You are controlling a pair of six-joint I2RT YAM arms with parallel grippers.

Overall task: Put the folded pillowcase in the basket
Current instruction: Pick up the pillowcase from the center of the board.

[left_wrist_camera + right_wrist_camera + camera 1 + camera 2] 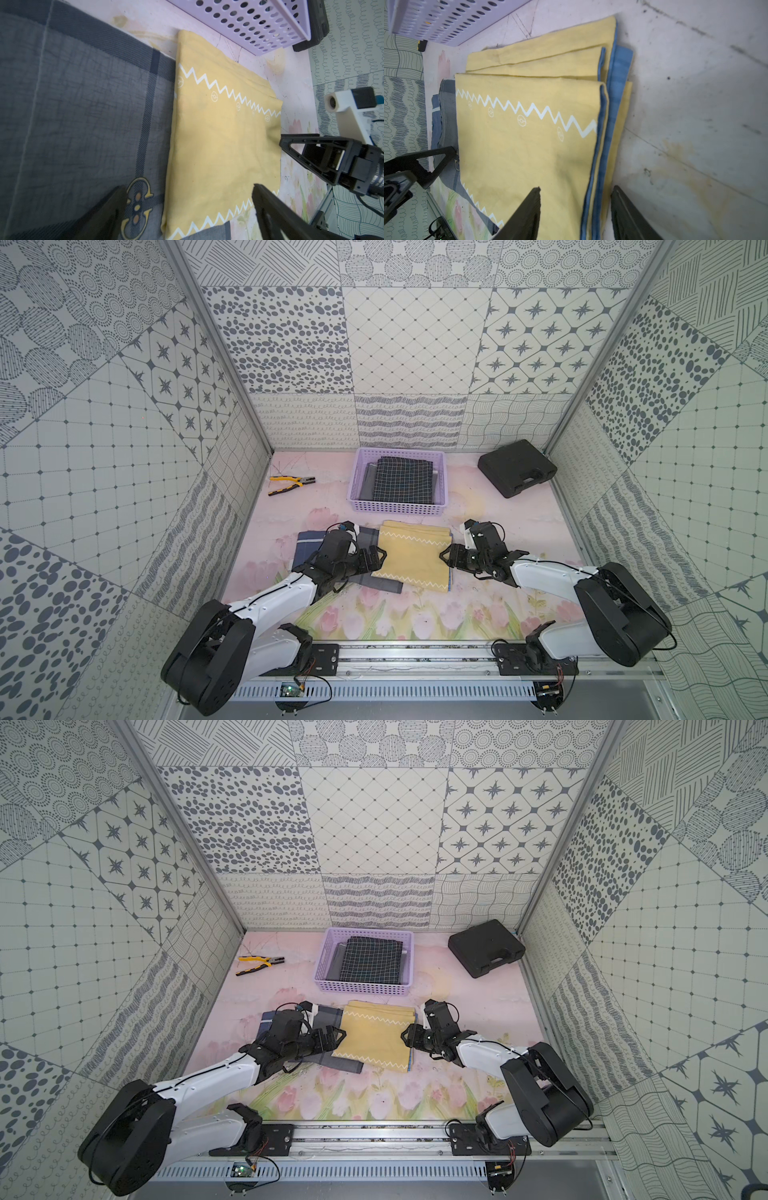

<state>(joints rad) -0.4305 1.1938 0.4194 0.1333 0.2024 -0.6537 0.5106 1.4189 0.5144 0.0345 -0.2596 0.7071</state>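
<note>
- pliers [291, 485], yellow-black handles, lie far left at the back on the floral mat [374, 622]. They are well apart from everything else.
- grey plaid cloth [307, 545] lies flat at front left. Its right part is tucked under the pillowcase, and the left arm is over it.
- left gripper [380, 559] is low at the pillowcase's left edge with its jaws spread wide and nothing held. In the left wrist view one finger [116, 212] is over the grey cloth and the other is past the yellow corner.
- folded pillowcase [409, 558], yellow with white zigzag lines, lies on the mat at centre between the two grippers. It is not in the basket. Blue layers [618, 68] show along its right edge.
- basket [399, 510], lilac with holes, sits just behind the pillowcase with a strip of mat between them. A dark checked cloth [401, 481] already fills most of its floor, with a grey piece under it at the left.
- right gripper [445, 558] is at the pillowcase's right edge. Its jaws are partly apart and straddle the blue-edged side, one finger [529, 214] over the yellow top. It is not pinching anything.
- black case [517, 468] is at back right near the wall, well apart from the basket.
</note>
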